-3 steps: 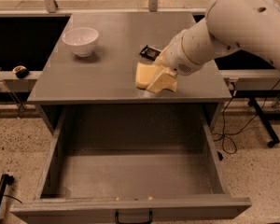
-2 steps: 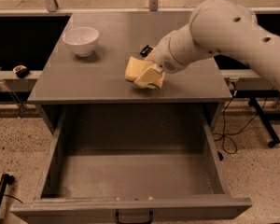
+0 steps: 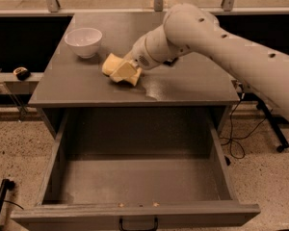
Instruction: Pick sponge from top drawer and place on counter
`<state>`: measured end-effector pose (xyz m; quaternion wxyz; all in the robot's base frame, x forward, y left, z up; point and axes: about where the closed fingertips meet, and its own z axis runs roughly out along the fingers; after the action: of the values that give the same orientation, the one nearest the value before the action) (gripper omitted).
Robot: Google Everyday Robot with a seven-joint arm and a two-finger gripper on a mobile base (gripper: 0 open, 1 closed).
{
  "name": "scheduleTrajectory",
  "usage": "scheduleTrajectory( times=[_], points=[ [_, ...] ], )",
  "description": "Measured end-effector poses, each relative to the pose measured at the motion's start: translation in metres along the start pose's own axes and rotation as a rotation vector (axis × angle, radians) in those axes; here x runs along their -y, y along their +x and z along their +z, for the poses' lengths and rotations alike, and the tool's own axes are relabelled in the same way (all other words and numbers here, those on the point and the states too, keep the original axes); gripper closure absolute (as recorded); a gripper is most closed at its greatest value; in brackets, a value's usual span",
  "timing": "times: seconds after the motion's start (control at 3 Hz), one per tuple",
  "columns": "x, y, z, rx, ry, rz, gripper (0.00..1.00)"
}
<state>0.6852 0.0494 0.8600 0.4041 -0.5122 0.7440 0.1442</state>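
My gripper (image 3: 122,73) hangs low over the left middle of the grey counter (image 3: 192,88), on a white arm reaching in from the right. Its pale yellow fingers (image 3: 129,74) are shut on the pale yellow sponge (image 3: 110,63), which sticks out to the left. I cannot tell whether the sponge touches the counter. The top drawer (image 3: 58,177) stands pulled wide open below the counter. Its speckled grey floor holds only a few crumbs near the front. Its dark handle (image 3: 138,224) shows at the bottom edge.
A white bowl (image 3: 84,41) stands at the counter's back left, close to the sponge. A small dark object (image 3: 172,61) peeks out behind the arm. A railing and dark shelves run behind the cabinet. Cables and a stand leg (image 3: 272,129) lie on the floor at right.
The arm has swung left across the counter with the sponge in the gripper, from the right middle towards the white bowl, and has come lower.
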Motion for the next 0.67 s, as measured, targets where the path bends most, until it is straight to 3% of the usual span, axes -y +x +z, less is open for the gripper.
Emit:
scheduleTrajectory(
  times=[0.33,0.67],
  points=[
    [-0.0052,-0.0143,0.0331,0.023,-0.112,0.004,0.74],
    [-0.004,-0.0157,0.0323,0.025,-0.112,0.005,0.51]
  ],
)
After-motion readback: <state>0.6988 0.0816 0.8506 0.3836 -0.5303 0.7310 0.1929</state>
